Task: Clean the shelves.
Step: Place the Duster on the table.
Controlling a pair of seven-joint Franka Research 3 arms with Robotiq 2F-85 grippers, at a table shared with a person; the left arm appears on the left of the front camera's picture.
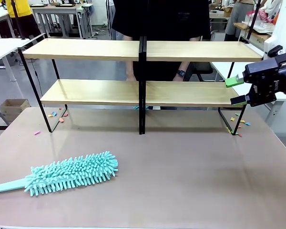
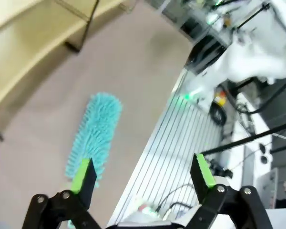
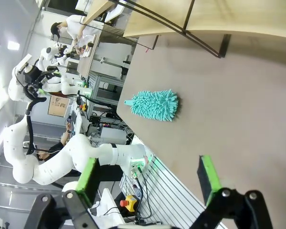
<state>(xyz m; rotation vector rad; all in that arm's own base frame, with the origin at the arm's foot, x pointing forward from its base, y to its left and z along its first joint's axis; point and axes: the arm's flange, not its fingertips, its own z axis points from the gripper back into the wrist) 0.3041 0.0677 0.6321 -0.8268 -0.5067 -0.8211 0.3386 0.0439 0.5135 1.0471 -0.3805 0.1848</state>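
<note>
1 pair of shelves [image 1: 139, 50] w/ 4 wood boards in 2 tiers, 1 teal fluffy duster [image 1: 69, 173] on 1 table [image 1: 181, 181], 2 grippers – left gripper [image 2: 143, 174], right gripper [image 1: 237, 90] – 1 person [image 1: 159, 28] behind, several paper scraps [image 1: 55, 116], no. unclear.

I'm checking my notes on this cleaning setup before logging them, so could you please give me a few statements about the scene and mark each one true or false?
1. The teal duster lies flat on the tabletop, in front of the shelves. True.
2. The right gripper is shut on the duster's handle. False: its jaws are open and hold nothing, and it hangs near the right end of the shelves.
3. The left gripper is open, with the duster in sight beyond its fingers. True.
4. The duster rests on the lower shelf board. False: it is on the tabletop, apart from the shelves.
5. Small coloured scraps lie on the tabletop near the shelves' feet. True.
</note>
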